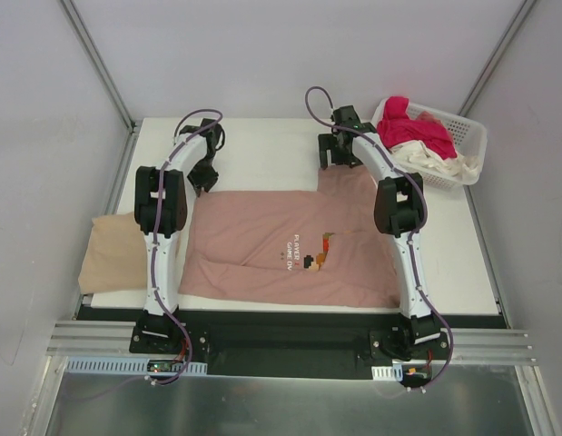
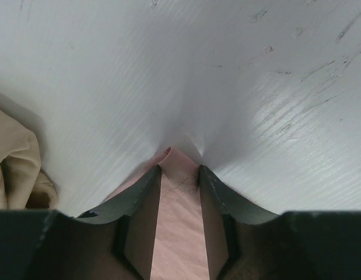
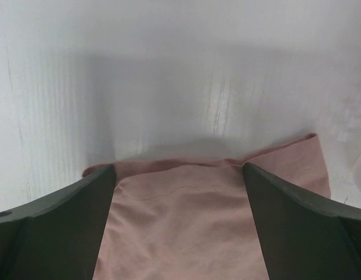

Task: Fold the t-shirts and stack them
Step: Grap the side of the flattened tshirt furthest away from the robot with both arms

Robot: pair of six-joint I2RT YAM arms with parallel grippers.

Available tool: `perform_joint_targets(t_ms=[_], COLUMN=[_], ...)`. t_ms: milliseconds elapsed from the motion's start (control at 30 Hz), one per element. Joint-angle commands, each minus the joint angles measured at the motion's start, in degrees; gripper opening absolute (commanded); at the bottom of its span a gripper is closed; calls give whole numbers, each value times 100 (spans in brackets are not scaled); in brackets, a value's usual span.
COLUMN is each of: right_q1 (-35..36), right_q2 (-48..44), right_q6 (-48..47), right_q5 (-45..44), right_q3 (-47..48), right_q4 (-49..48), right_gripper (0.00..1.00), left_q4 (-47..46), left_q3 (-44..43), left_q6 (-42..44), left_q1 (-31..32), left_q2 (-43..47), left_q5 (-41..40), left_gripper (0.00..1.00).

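Across the white table [image 1: 262, 141] the dusty pink t-shirt [image 1: 281, 245] lies spread flat, with both arms stretched forward and bent down at its far edge. The left hand [image 2: 177, 172] sets narrow jaws about the shirt's corner, though I cannot tell whether they pinch it. The right hand [image 3: 179, 175] is released, fingers wide astride the hem.

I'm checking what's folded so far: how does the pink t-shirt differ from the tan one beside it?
The pink t-shirt lies spread wide on the table; the tan t-shirt is a smaller bundle at its left edge. The pink t-shirt bears a small chest print; the tan t-shirt is plain. Both are soft cloth lying on the table.
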State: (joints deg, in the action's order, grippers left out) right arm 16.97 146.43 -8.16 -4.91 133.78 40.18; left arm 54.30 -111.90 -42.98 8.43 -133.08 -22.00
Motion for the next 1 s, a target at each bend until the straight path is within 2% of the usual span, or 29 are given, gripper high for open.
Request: perform_joint_targets(t_ms=[0,67,133,167,233,267,367,500,600,867,967], right_q1=[25,8,17,17,17,25,25,87,139,359,456], right_q2=[140,228,36,-52,-281,-334,-519,-1035,-1641,-3512,-4259], right_q6=[25,25,34,78,104,122,105,34,-10,-19,112], right_q5=[244,254,218,210,279,306,438,728,789,526,52], right_q3=[201,298,-70,-245,-545,-572,-563,-712,-1238,-3476,-4173], right_q4=[603,744,518,282,96,-1,-212,-555,-932,-1618,-1768], right_gripper=[88,79,65,54,40,29,15,10,6,3,2], left_q4=[291,300,291,300,291,291,283,177,81,-280,-324], left_q3=[89,124,168,177,247,282,361,545,852,1951,2320], left_q6=[-44,-35,18,35,44,36,18,70,45,-70,-166], left_q1=[-25,-25,-25,-25,-25,-25,1,54,71,203,387], left_q2=[-78,-26,1,53,124,246,570,1028,1397,2259,2567], left_q5=[81,143,178,205,187,161,-5,-164,-191,-59,-155], left_gripper=[24,15,0,0,0,0,0,0,0,0,0])
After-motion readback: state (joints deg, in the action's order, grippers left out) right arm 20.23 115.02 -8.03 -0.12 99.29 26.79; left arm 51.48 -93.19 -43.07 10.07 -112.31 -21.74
